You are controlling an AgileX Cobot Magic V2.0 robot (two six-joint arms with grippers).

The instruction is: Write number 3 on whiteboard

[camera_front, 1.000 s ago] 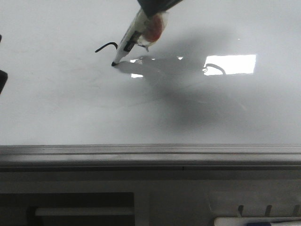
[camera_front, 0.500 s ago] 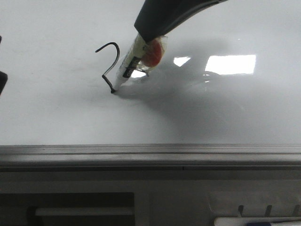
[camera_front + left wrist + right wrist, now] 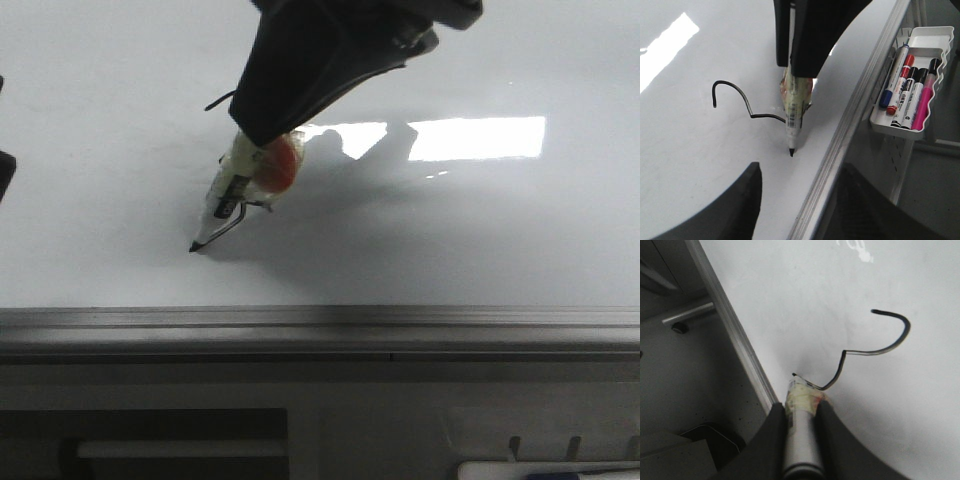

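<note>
The right gripper [image 3: 800, 412] has its dark fingers [image 3: 771, 440] closed tight around a white marker pen with a black tip and tape wrapped round it [image 3: 794, 107]. The pen leans over and its tip touches the big shiny white whiteboard with a grey metal edge [image 3: 480, 250], close to the near edge.

A moment ago the thin black number 3 [image 3: 875, 347] was only a small hook at the top. Then the line ran down and bent back. Now the pen tip has come lower and more to the left, so the bottom half of the shape is being drawn. The hook and the middle corner are done. The last curve looks nearly done, but the pen hides the end of the line, so I cannot be sure.

The left gripper [image 3: 795, 197] hangs over the board with its dark fingers [image 3: 740, 210] wide apart and nothing in them.

A white plastic tray of coloured marker pens [image 3: 910, 75] hangs off the side of the board.
</note>
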